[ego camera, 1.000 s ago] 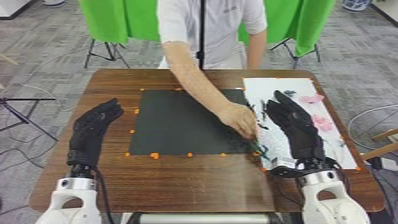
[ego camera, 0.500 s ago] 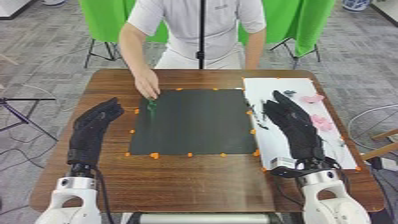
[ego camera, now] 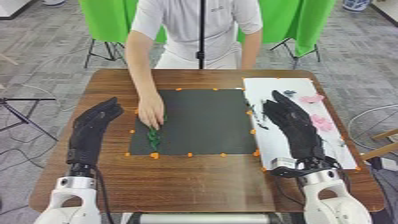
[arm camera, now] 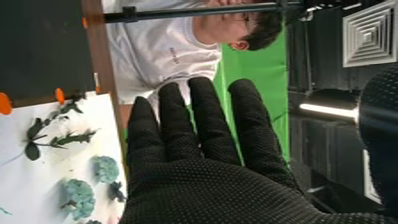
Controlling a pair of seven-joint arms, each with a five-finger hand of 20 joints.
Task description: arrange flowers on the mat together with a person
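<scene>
Brown wood desk (ego camera: pixel 204 187), green cloth (ego camera: pixel 105 22) at 12 o'clock behind it; black mat (ego camera: pixel 204 117) lies mid-desk w/ orange dots (ego camera: pixel 155 156) round its edge, prob. to mark where it belongs. At 3 o'clock, right beside the mat, we've got a white sheet (ego camera: pixel 266 86) as supply side, so stock's close to our right arm. On it: pink flowers (ego camera: pixel 322 122) plus, per wrist view, blue-green blooms (arm camera: pixel 80 197) & dark leafy sprigs (arm camera: pixel 71 139), laid out loosely, prob. for easy single picks.

Person's hand (ego camera: pixel 151 111) comes in from 12 & sits at the mat's 9, fingers down at one end of a green sprig (ego camera: pixel 153 140), which lies at approx. 8 o'clock on the mat, running twd. 7. Looks like setting it along that side, poss. to save the middle for blooms; pinched or merely touched, we can't tell.

Our right hand (arm camera: pixel 213 185) is open, fingers straight & slightly spread, nothing held; it's over the sheet, handy for a next pick. Our left hand (ego camera: pixel 89 132) is at 9 o'clock, off the mat, fingers half-curled, empty, prob. there to leave working rm. W/ one sprig on the mat, we're early on; any move of ours needs to avoid bumping the person's arm.
</scene>
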